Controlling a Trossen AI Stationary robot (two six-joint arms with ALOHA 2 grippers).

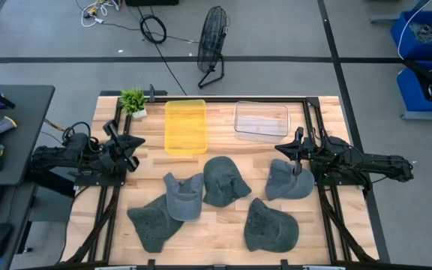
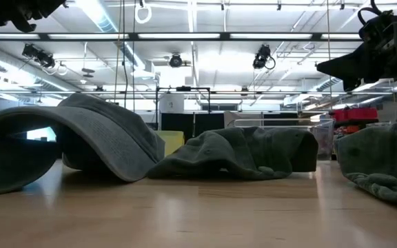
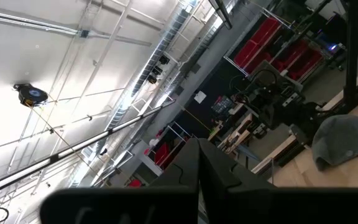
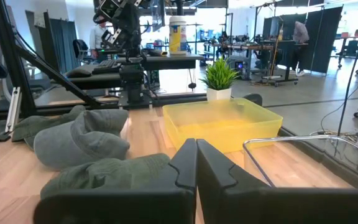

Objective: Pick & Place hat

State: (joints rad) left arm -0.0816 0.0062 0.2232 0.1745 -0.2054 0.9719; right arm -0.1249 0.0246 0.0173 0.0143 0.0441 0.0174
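Several dark grey and green caps lie on the wooden table: one at the near left (image 1: 156, 221), a lighter grey one (image 1: 184, 195), a middle one (image 1: 223, 180), a right one (image 1: 287, 180) and a near right one (image 1: 270, 225). My left gripper (image 1: 135, 142) hovers shut at the table's left, tipped upward in its wrist view (image 3: 197, 171). My right gripper (image 1: 282, 148) is shut and raised just beyond the right cap's far edge; its wrist view (image 4: 196, 163) looks across the caps (image 4: 79, 143). Neither gripper touches anything.
A yellow bin (image 1: 185, 126) and a clear bin (image 1: 261, 120) stand side by side at the far part of the table. A small potted plant (image 1: 133, 101) sits at the far left corner. Black frame rails (image 1: 315, 135) run along both sides. Bare wood shows between bins and caps.
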